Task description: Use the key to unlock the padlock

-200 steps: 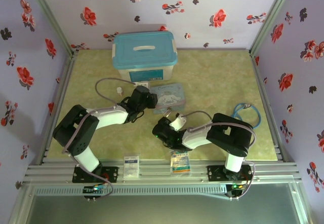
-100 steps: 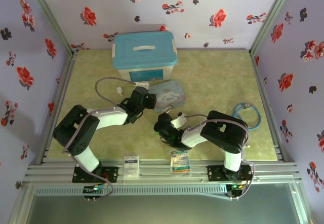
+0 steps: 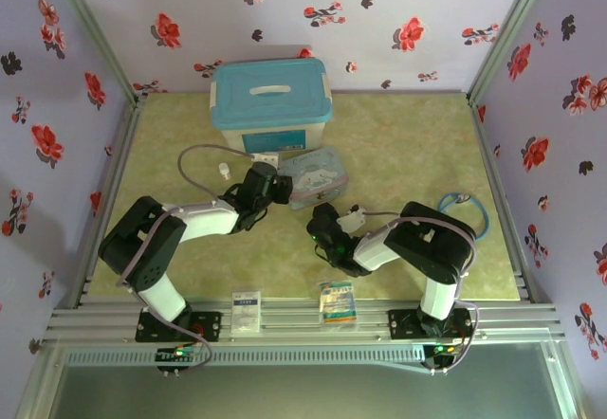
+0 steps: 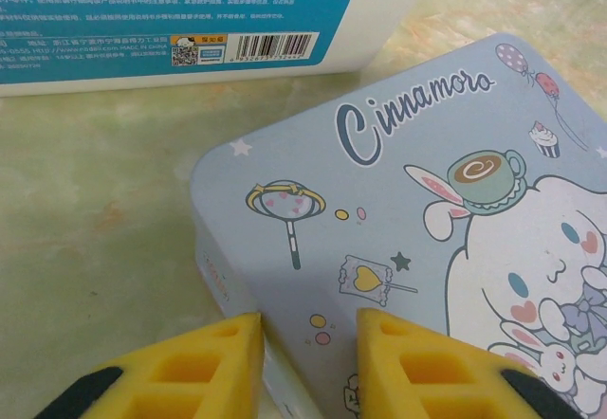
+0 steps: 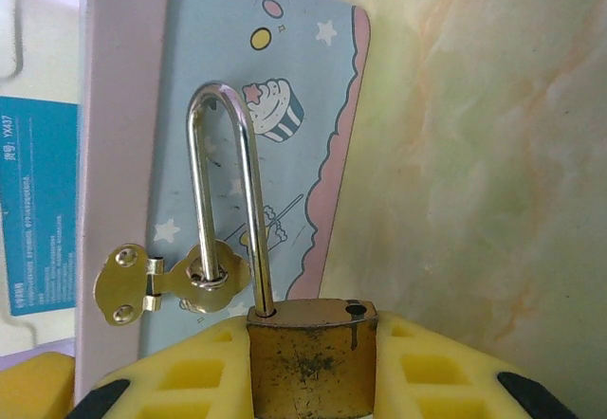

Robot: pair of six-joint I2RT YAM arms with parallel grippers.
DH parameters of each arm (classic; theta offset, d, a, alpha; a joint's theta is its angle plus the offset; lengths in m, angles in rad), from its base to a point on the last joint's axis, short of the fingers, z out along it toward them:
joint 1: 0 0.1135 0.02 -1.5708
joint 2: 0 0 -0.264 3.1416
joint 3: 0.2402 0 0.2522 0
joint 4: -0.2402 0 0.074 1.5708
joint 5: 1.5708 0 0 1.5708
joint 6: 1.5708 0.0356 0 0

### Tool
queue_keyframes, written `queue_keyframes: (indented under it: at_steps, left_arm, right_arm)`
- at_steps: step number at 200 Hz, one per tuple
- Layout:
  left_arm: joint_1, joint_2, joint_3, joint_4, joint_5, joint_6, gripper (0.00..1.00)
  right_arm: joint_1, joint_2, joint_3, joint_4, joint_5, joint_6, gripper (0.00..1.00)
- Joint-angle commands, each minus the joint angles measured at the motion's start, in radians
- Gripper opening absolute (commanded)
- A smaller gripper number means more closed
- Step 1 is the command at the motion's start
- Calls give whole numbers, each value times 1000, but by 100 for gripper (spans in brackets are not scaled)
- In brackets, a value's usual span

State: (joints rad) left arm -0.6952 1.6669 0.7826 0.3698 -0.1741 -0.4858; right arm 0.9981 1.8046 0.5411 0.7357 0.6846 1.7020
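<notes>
The brass padlock (image 5: pixel 308 362) is pinched by its body in my right gripper (image 5: pixel 308 343), just in front of the pale blue cartoon tin (image 5: pixel 256 106). Its silvery shackle (image 5: pixel 223 191) is sprung open. One leg stays in the body, and the free leg passes through the ring of the tin's brass hasp (image 5: pixel 204 282). My left gripper (image 4: pixel 308 329) straddles the tin's near corner (image 4: pixel 427 210), one finger on the side wall and one over the lid. From above, both grippers (image 3: pixel 278 187) (image 3: pixel 322 218) meet at the tin (image 3: pixel 315 174). The key is out of view.
A white box with a blue lid (image 3: pixel 270 97) stands just behind the tin. A small white bottle (image 3: pixel 224 169) sits to its left. A blue cable coil (image 3: pixel 465 212) lies at the right. Two packets (image 3: pixel 247 307) (image 3: pixel 338 303) rest on the front rail.
My right gripper has moved right and up toward the tin with the padlock. The tin has turned slightly counter-clockwise. My left jaws have narrowed slightly.
</notes>
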Motion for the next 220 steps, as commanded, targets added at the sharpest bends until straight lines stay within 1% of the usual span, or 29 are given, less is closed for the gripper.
queue_keyframes:
  at_steps: [1, 21, 40, 75, 88, 96, 103, 114, 121, 137, 158, 175, 186, 198, 208, 217, 220]
  left_arm:
    - [13, 50, -48, -284, 4, 52, 29]
    - [16, 46, -49, -279, 4, 45, 29]
    - [23, 51, -51, -279, 5, 43, 29]
    - [34, 56, -67, -246, 5, 31, 29]
    - [37, 52, -69, -240, 9, 26, 29]
    - [37, 51, -65, -240, 11, 28, 29]
    - [37, 52, -61, -241, 15, 28, 29]
    - [37, 56, -50, -244, 22, 28, 29]
    - [37, 56, -46, -244, 26, 25, 29]
    - [37, 54, -46, -233, 31, 17, 29]
    - [37, 56, -46, -236, 30, 17, 29]
    - [38, 59, -48, -235, 30, 17, 29]
    - [39, 59, -48, -234, 30, 16, 29]
    - [39, 53, -48, -226, 38, 9, 29]
    - [39, 38, -46, -217, 51, -1, 30]
    - [39, 15, -45, -207, 61, -14, 34]
    - [40, 8, -45, -203, 64, -26, 37]
  right_arm:
    - [-41, 18, -58, 35, 45, -23, 7]
    - [-75, -17, -83, 48, 24, -54, 6]
    - [-77, -75, -92, -19, 55, -64, 6]
    - [-89, -109, -84, -1, 51, -109, 5]
    - [-89, -111, -83, 4, 38, -105, 5]
    - [-90, -109, -91, 16, 43, -66, 5]
    - [-90, -102, -104, 54, 54, -46, 5]
    - [-100, -93, -106, 114, 65, -65, 5]
    - [-109, -96, -93, 96, 59, -83, 5]
    - [-113, -101, -54, -7, 66, -95, 5]
    - [-124, -76, -52, 26, 110, -139, 5]
    - [-159, -63, -62, 85, 66, -160, 4]
    - [-162, -67, -64, 105, 39, -183, 4]
    - [-148, -82, -45, 55, -15, -192, 4]
    - [-112, -92, -35, 3, -15, -188, 4]
    - [-72, -94, -37, -4, 7, -187, 4]
    - [-61, -95, -38, -3, 13, -188, 4]
